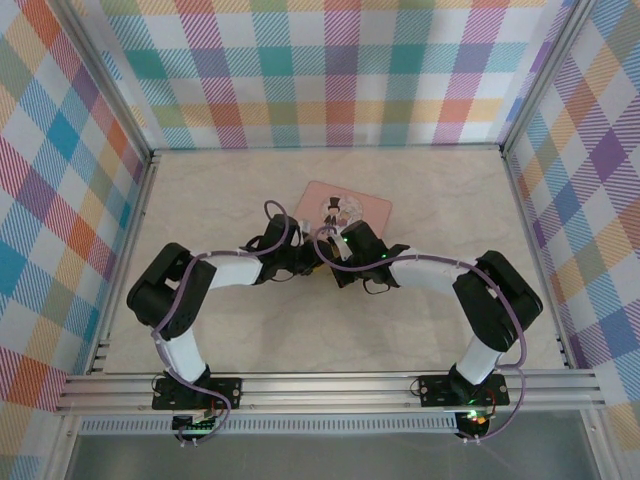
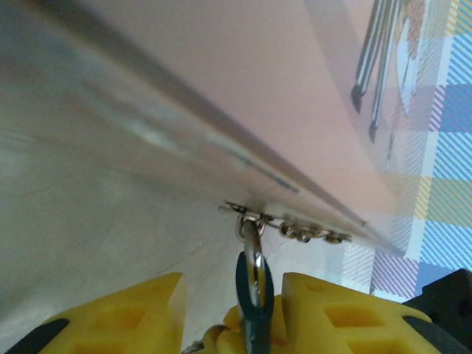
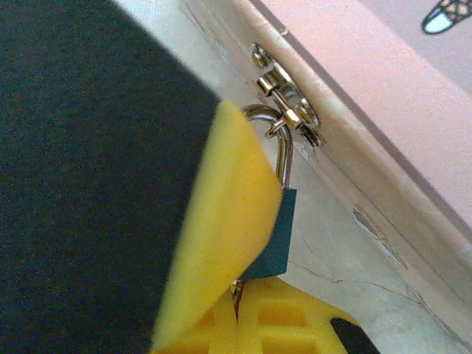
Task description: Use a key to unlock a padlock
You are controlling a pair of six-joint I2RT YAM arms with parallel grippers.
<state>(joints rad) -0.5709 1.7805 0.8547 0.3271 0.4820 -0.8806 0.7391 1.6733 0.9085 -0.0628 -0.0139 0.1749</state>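
Top view, arms: we see both arms bent inward, so that the left claw [image 1: 308, 262] and the right claw [image 1: 330, 266] meet at the near edge of the pink tin [image 1: 365, 205], which lies flat on the table [image 1: 220, 200].
Left wrist view, lock: the padlock [image 2: 253, 306] hangs edge-on by its shackle [image 2: 251, 236] from the hasp [image 2: 295, 230] on the tin's side wall.
Left wrist view, claw: the left claw straddles the lock with its jaws narrowly apart. The lock sits close to one yellow finger [image 2: 332, 317] and we see a gap on the other side, so we do not call it a firm clamp.
Right wrist view, lock: a yellow finger partly covers the bluish body, and the shackle looks seated in it and threaded through the hasp.
Right wrist view, claw: the right claw is pinched shut just under the lock. A glint of metal between its tips is what we take for the key [image 3: 236, 289], though it is too small to be sure.
Step in hand: we judge the key is being seated in the keyhole, with the lock not yet open.
Next move: the left claw needs to firm up on the body so the lock cannot swing. The right wrist then needs a clean twist about the key's axis, with little sideways pull on the small hasp.
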